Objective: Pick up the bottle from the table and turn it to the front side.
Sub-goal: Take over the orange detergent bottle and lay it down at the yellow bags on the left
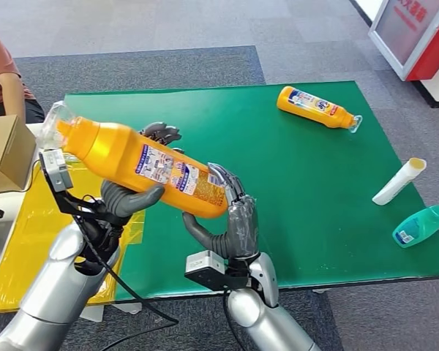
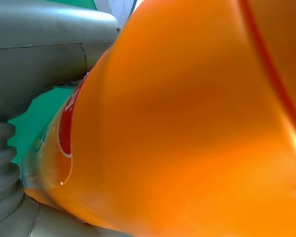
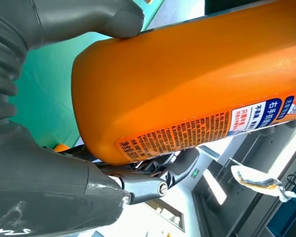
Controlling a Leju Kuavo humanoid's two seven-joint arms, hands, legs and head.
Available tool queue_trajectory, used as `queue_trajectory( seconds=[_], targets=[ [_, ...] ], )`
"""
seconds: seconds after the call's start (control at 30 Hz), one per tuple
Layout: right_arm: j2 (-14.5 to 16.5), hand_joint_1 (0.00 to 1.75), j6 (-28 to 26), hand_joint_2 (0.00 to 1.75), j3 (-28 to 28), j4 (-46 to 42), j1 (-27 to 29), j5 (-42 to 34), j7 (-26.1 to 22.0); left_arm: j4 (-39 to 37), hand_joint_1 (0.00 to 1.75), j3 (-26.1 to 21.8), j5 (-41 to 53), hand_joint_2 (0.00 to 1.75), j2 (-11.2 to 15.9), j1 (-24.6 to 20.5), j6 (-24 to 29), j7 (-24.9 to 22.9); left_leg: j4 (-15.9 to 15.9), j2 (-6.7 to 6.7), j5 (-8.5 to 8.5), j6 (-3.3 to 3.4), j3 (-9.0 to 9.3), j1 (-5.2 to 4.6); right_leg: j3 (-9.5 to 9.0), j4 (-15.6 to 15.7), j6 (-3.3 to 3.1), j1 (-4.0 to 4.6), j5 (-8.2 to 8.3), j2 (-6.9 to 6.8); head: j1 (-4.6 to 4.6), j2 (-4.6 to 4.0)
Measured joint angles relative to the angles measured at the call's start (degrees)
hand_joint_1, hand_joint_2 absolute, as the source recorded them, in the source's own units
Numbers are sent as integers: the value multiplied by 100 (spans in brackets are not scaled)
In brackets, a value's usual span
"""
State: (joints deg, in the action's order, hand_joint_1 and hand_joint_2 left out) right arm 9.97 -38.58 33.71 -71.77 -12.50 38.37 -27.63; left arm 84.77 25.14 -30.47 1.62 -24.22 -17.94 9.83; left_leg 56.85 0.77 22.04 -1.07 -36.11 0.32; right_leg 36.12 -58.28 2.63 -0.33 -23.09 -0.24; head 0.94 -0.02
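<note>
Above the green table (image 1: 317, 183), both the left robot hand (image 1: 130, 196) and right robot hand (image 1: 235, 219) grip the orange bottle (image 1: 145, 164).

Looked like lab or demo room: grey carpet tiles (image 1: 151, 29), green tabletop (image 1: 317, 219), cardboard box (image 1: 7, 150), red-framed sign (image 1: 413, 33).

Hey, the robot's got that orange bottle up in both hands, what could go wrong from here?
1. The bottle is tilted and held off the table; the right hand grips only its base end, so it could slip out while being turned.
2. The left hand holds it near the neck; a regrip there might let the cap end drop toward the cardboard box.
3. If dropped, it could roll on the green mat toward the other bottle.
</note>
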Motion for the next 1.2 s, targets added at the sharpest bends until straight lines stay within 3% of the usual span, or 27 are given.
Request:
queue_trajectory(
  seconds=[0.37, 0.4, 0.5, 0.53, 0.63, 0.77, 0.93, 1.07, 1.13, 1.2],
  targets=[
    [-7, 175, -31, 175, 48, 36, -18, -27, 7, -5, 175, 4, -38, 175, -3, 2, -13, 17, 0, 0, 0, 0, 0, 0, 0, 0, 0, 0, 0, 0, -1, 0],
    [-7, 148, -39, 175, 48, 36, -17, -27, 17, -4, 175, 1, -57, 175, -12, 16, 45, 46, 0, 0, 0, 0, 0, 0, 0, 0, 0, 0, 0, 0, -2, 0],
    [-8, 18, -49, 175, 48, 36, -5, -27, 96, 33, 175, -33, -52, 175, -92, 137, 418, 173, 0, 0, 0, 0, 0, 0, -1, 0, 0, 0, 0, 0, -1, 0],
    [-9, 0, -43, 175, 47, 36, -2, -28, 142, 83, 175, -55, 11, 175, -136, 211, 652, 218, 0, 0, 1, 0, 0, 0, 0, 0, 0, 0, 0, 0, 0, 0],
    [-30, 0, 37, 175, 31, 36, 6, -71, 311, 332, 175, -181, 292, 175, -266, 467, 1504, 388, 0, 2, 3, 1, 0, -1, 2, 0, 0, -1, -1, 1, -1, 0],
    [-80, 0, 314, 175, -37, 34, 29, -372, 418, 697, 175, -316, 765, 175, -322, 726, 2130, 676, 0, 2, 4, 0, -1, 0, 1, 0, -1, 0, -2, 1, -1, 0],
    [-133, 0, 1235, 175, -330, -52, 148, -1653, 445, 1227, 175, -468, 2021, 175, -331, 1043, 3345, 1392, 0, 3, 4, 0, -1, 0, 2, 0, -2, 0, -3, 1, 0, 0],
    [-159, 0, 1666, 175, -657, -187, 257, -2273, 455, 1580, 175, -588, 3927, 175, -303, 1302, 4813, 1981, 0, 3, 5, 0, -1, 0, 1, 0, -3, 1, -4, 1, -1, 0],
    [-170, 0, 1756, 175, -801, -249, 293, -2375, 454, 1698, 175, -674, 5275, 175, -309, 1435, 5421, 2047, 0, 2, 6, 1, -1, 0, 1, 0, -3, 0, -5, 0, -1, 0],
    [-177, 0, 1808, 175, -919, -311, 322, -2426, 452, 1770, 175, -841, 6807, 175, -359, 1570, 5694, 1948, 0, 2, 7, 3, -1, 0, 0, 1, -2, 0, -5, 0, -1, 0]
  ],
)
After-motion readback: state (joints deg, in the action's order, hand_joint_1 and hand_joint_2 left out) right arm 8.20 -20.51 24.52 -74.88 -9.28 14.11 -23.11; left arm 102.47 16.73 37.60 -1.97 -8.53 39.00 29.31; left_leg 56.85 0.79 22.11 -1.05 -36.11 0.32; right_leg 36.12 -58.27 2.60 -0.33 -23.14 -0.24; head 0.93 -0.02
